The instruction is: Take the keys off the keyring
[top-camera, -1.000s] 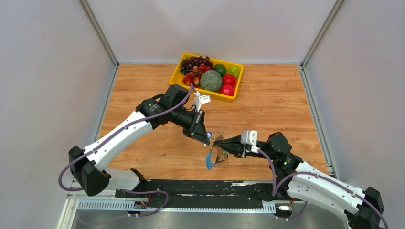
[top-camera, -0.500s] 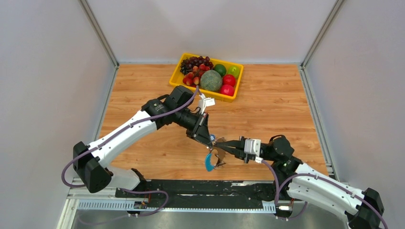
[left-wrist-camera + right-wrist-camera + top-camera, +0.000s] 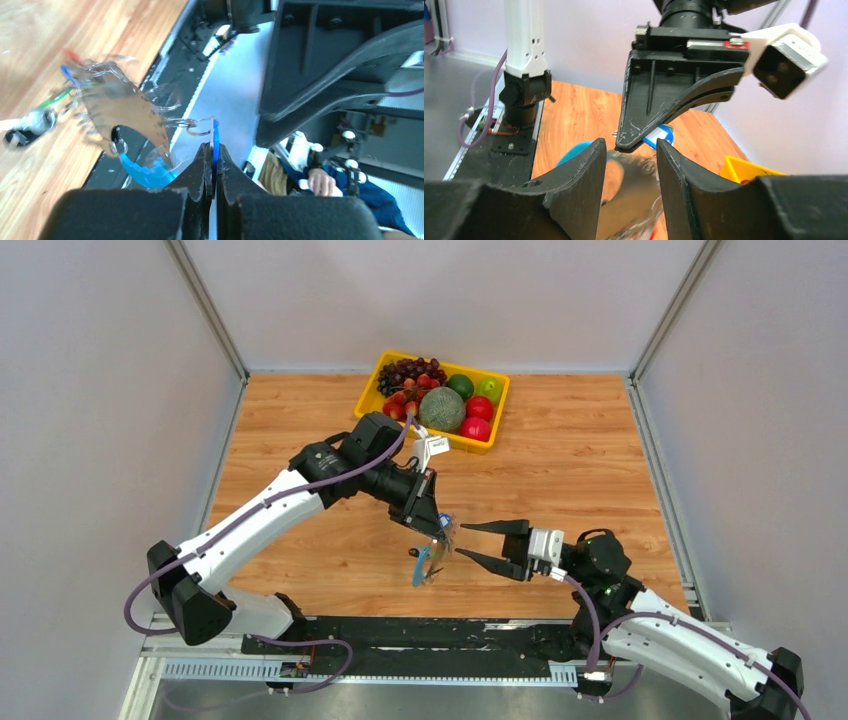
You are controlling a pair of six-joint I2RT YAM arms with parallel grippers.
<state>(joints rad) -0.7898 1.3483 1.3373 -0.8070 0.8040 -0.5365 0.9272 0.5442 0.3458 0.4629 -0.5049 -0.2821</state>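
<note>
My left gripper [image 3: 440, 527] is shut on a thin blue tag [image 3: 215, 142] joined by a small split ring to the keyring [image 3: 428, 565]. The keyring hangs under it above the table, silvery with a blue curved band [image 3: 142, 170]. Several small keys [image 3: 62, 75] with blue, green and red heads dangle blurred on its far side. My right gripper [image 3: 462, 540] is open, its tips just right of the hanging keyring with nothing held. In the right wrist view the left gripper [image 3: 639, 142] and the blue tag [image 3: 663, 135] sit just beyond the right gripper [image 3: 630, 146].
A yellow tray [image 3: 368, 398] of fruit stands at the back centre of the wooden table. The black base rail [image 3: 400, 635] runs along the near edge below the hanging ring. Grey walls close in the left and right sides.
My right gripper has opened, let go of the keyring and drawn back to the right. The keyring has swung left and now hangs from the left gripper alone.
</note>
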